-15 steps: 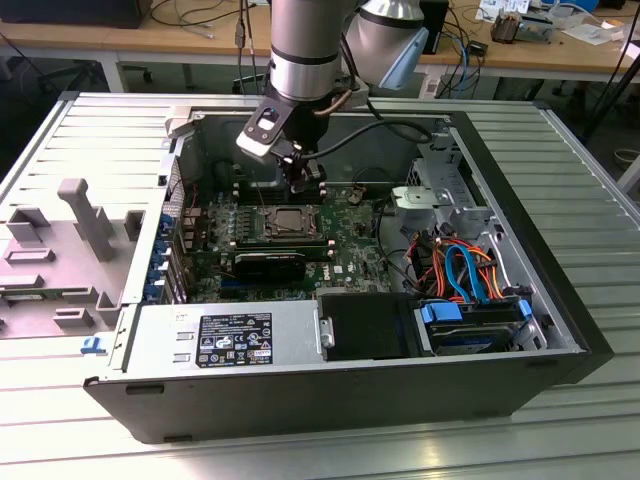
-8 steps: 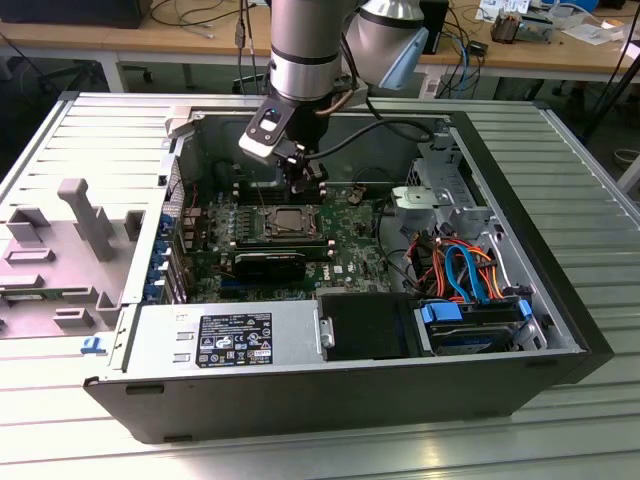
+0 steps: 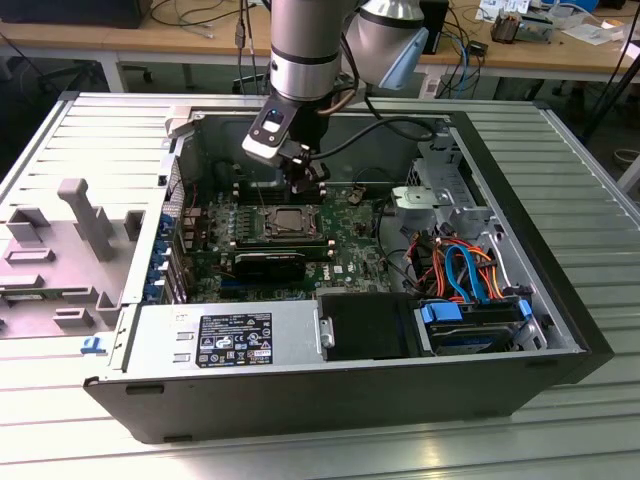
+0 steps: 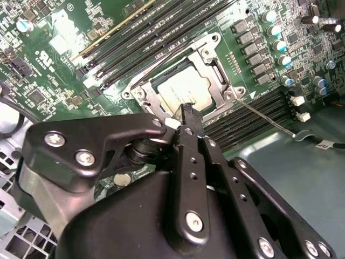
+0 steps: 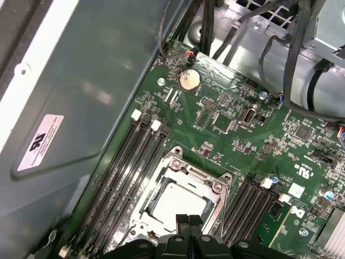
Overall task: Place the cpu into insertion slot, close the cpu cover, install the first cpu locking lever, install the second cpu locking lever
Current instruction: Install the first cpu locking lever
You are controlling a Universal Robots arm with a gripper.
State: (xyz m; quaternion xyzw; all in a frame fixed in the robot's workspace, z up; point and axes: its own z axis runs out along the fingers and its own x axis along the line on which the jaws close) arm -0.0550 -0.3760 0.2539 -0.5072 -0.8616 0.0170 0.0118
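**Item: CPU socket stn, open PC case**

- **Gripper** (image 3: 310, 192): fingers pressed together, nothing pinched. It hangs just above the socket edge. From the exterior view you see it at 12 o'clock of the insertion slot (image 3: 288, 222). Closed tips make a narrow poker, prob. to push small hardware rather than grasp.
- **CPU** (image 4: 186, 89): seated flat in the slot, silver top up. Both wrist views show it framed square, no tilt.
- **CPU cover** (image 4: 215, 75): lies down over the chip's edges, cut-out centred on it. Looks closed, so placing and covering seem done.
- **Locking lever** (image 4: 264, 117): thin steel rod juts off from a socket corner, apart from the frame. Judged not latched.
- **Memory slots** (image 5: 124, 178): long black rows flank the socket, all vacant.
- **Motherboard** (image 5: 226, 145): green, lies flat on the case floor, with a coin cell (image 5: 187, 80) nearby.
- **Case** (image 3: 520, 230): on its side, panel off, giving you top access. Power supply (image 3: 225, 335) at 6 o'clock of the socket, drive cables (image 3: 465, 270) at 4.
- **Surface and room**: slatted aluminium table (image 3: 580, 150), wooden benches (image 3: 150, 40) at 12 o'clock.
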